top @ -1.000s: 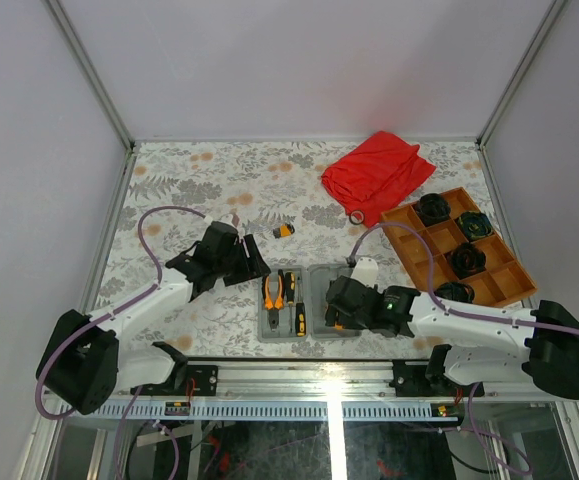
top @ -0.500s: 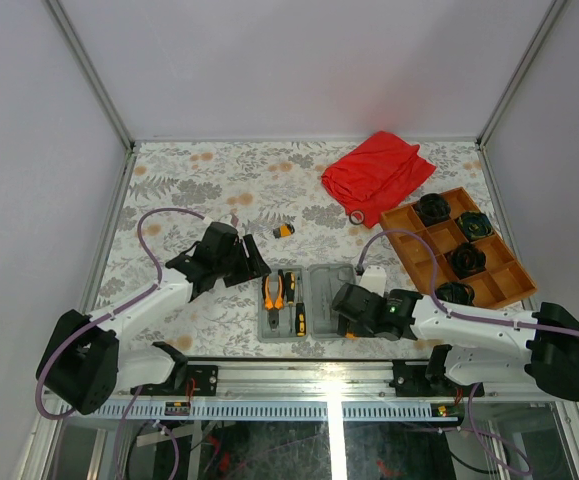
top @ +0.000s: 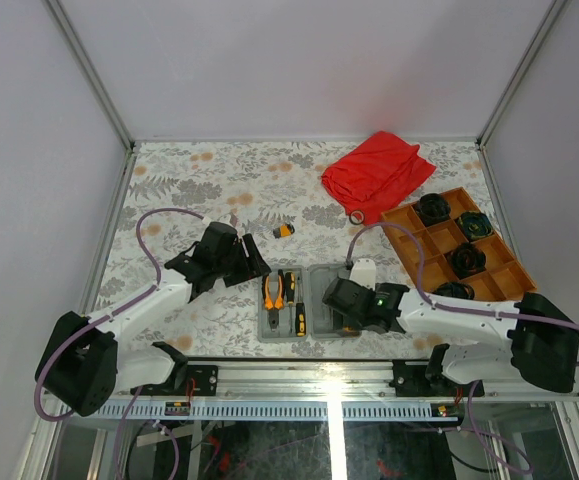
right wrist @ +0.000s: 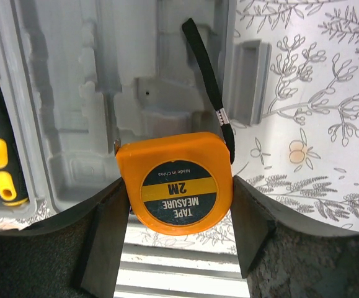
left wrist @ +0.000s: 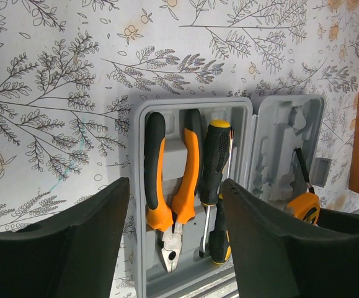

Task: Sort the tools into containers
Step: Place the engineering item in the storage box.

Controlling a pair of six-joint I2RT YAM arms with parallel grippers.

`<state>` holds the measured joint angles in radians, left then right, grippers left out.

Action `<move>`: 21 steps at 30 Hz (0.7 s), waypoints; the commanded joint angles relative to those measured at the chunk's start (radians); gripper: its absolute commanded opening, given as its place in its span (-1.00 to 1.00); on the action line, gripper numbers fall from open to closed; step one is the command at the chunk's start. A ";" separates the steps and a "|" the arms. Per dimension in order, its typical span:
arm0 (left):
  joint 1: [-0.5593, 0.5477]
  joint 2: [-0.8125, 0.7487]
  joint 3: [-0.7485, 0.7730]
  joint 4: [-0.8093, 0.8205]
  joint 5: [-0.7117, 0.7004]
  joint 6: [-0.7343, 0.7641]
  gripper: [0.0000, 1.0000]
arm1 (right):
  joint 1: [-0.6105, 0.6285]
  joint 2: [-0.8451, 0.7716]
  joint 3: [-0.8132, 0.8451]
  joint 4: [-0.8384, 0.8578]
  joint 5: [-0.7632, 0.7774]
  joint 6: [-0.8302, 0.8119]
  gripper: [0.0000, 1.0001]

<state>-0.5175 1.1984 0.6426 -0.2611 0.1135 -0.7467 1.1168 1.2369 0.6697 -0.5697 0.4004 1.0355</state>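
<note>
right gripper [right wrist: 178, 200] clamped on orange tape measure [right wrist: 178, 180] at near edge of grey case [left wrist: 284, 136], right half. looks not seated yet. black strap runs far-ward over that half. case's left half holds pliers [left wrist: 190, 167], long axis near-far, jaws pointing near, with screwdrivers [left wrist: 215, 158] parallel beside. left gripper [left wrist: 176, 211] fingers apart, empty, far-left of case. small orange-black piece [top: 284, 230] beyond case, unsorted. more than half done.

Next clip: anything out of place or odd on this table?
A tiny orange-black piece lies loose on the tablecloth beyond the grey case, apart from it. The tape measure is not seated either: the right gripper holds it over the right tray's near edge.
</note>
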 commanded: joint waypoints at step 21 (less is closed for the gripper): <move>-0.006 -0.011 -0.007 0.005 -0.019 -0.001 0.20 | -0.075 0.142 0.068 0.020 -0.071 -0.050 -0.42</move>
<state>-0.5175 1.1854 0.6426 -0.2657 0.1123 -0.7467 1.0454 1.3865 0.7551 -0.5285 0.3946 0.9356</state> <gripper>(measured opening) 0.601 0.672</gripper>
